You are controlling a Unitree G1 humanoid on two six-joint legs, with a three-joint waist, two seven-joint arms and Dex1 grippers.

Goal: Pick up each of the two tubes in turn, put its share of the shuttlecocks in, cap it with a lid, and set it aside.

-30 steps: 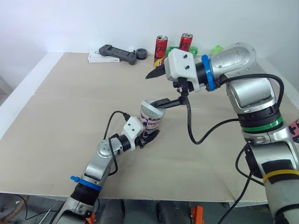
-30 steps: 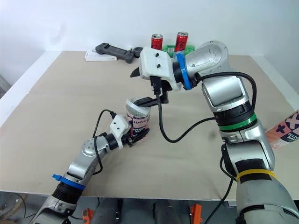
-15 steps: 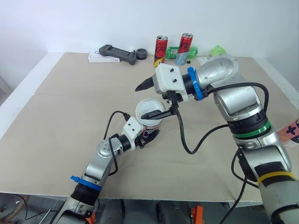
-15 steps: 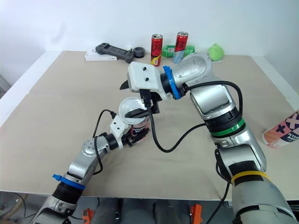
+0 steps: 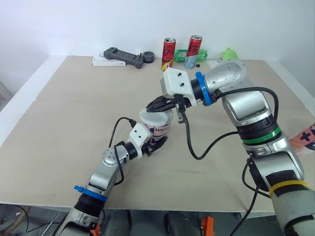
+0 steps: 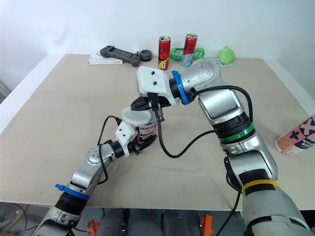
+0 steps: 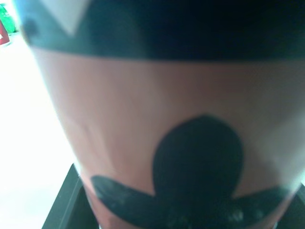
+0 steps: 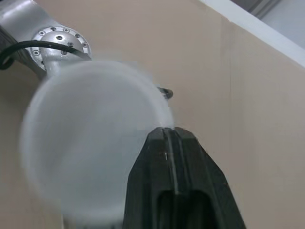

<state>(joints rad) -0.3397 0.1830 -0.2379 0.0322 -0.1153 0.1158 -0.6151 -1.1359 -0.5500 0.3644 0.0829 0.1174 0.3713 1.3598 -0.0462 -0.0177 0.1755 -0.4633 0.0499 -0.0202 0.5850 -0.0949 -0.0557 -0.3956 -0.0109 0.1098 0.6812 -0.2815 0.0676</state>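
Note:
A pink tube with black markings (image 5: pixel 160 132) stands upright near the table's middle. My left gripper (image 5: pixel 155 143) is shut on its lower part, and the tube's wall (image 7: pixel 167 119) sits close against the left wrist camera. A white lid (image 5: pixel 153 118) lies slightly tilted over the tube's mouth. My right gripper (image 5: pixel 157 105) is shut just above it, its black fingers (image 8: pixel 167 143) pressed together at the edge of the lid (image 8: pixel 90 138). The second tube (image 6: pixel 298 138) lies at the table's right edge.
At the table's far edge stand two red cans (image 5: pixel 169 49) (image 5: pixel 195 46), a green bottle (image 5: pixel 183 55), a green ball (image 5: pixel 229 52), a black tape roll (image 5: pixel 149 57) and a black controller (image 5: pixel 123 57) on a white box. Bare tabletop (image 5: pixel 69 113) lies to the left.
My right gripper came down to the tube's top and went from wide open to shut. The white lid now lies tilted over the tube's mouth. The left arm has not moved.

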